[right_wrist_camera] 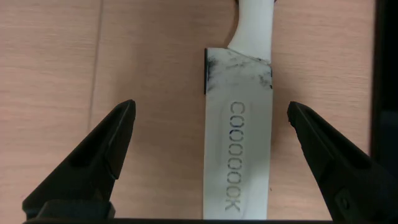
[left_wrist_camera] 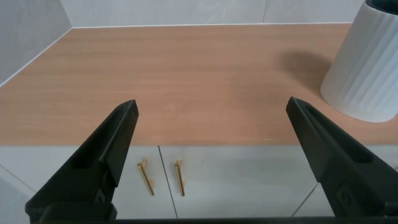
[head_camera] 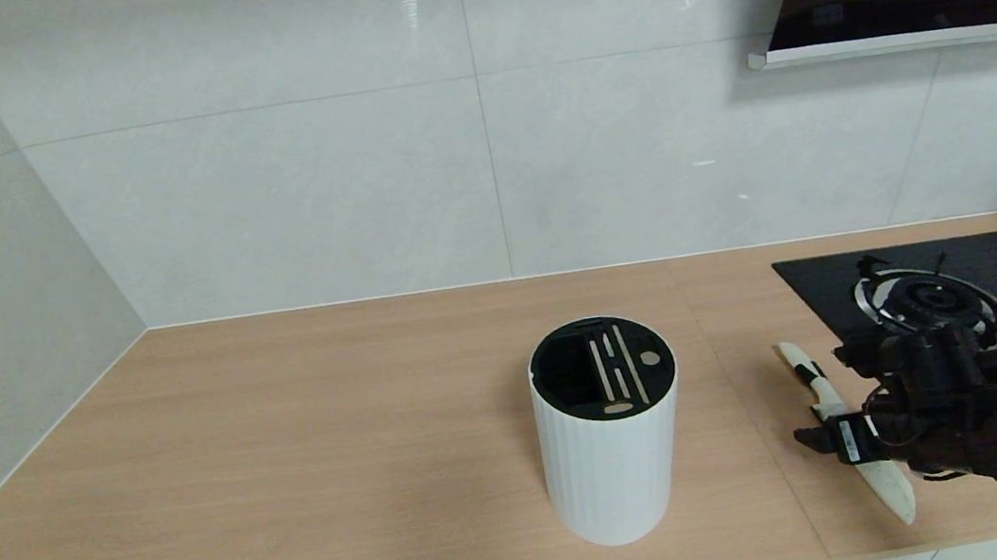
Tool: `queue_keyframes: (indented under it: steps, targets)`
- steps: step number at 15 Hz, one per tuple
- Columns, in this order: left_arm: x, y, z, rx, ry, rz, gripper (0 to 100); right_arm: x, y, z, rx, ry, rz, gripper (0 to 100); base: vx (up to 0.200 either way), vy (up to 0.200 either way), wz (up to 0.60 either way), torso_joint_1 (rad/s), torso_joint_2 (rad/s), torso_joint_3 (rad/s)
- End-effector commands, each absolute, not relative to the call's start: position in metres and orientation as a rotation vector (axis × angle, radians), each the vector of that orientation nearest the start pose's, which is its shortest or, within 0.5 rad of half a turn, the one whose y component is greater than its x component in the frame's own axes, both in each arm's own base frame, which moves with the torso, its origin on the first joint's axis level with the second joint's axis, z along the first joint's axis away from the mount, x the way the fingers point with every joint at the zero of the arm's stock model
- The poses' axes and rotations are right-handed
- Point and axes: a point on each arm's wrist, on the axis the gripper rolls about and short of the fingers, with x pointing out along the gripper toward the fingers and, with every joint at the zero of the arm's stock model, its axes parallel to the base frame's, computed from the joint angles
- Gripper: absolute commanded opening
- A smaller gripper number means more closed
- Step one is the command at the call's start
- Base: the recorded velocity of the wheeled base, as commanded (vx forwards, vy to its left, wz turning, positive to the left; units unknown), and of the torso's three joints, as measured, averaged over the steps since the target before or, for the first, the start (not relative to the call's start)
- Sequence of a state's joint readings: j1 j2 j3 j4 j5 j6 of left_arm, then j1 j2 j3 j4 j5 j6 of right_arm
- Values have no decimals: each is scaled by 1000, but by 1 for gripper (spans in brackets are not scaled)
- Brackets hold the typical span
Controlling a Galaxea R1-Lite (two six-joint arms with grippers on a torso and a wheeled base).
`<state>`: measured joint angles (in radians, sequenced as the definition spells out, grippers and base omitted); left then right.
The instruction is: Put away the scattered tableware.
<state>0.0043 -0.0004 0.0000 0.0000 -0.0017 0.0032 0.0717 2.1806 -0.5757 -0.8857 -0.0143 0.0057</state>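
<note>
The step in hand looks like the pick-up of the knife (head_camera: pixel 889 481), which lies flat on the surface (head_camera: pixel 337 433) to the right of the holder (head_camera: pixel 609 428), well apart from it. The right pincer (head_camera: pixel 831 396) hangs over the knife with its jaws wide, one on each side of the blade just below the handle, touching nothing. The left pincer (left_wrist_camera: pixel 211 106) is also wide and holds nothing, out by the front edge of the surface. Next, I judge, the right one must sink until its fingers flank the thin blade or the handle, close firmly, lift, tip the blade downward and feed it into a slot in the holder's black top.
</note>
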Motion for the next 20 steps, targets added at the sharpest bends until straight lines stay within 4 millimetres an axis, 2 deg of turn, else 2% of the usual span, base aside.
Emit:
queue_keyframes:
  steps: [1, 7, 13, 14, 20]
  targets:
    - [-23, 0, 75, 3, 0, 3, 100, 320, 22, -1, -16, 721, 47, 100, 0, 0, 0, 0, 0, 0]
    - [-23, 0, 75, 3, 0, 3, 100, 324, 18, -1, -3, 710, 28, 100, 0, 0, 0, 0, 0, 0]
    - [-23, 0, 75, 3, 0, 3, 100, 331, 18, -10, -16, 686, -8, 100, 0, 0, 0, 0, 0, 0]
    - [-23, 0, 75, 3, 0, 3, 100, 331, 18, -11, -17, 689, -8, 0, 0, 0, 0, 0, 0, 0]
    - [-23, 0, 75, 3, 0, 3, 100, 331, 19, -13, -11, 695, -13, 0, 0, 0, 0, 0, 0, 0]
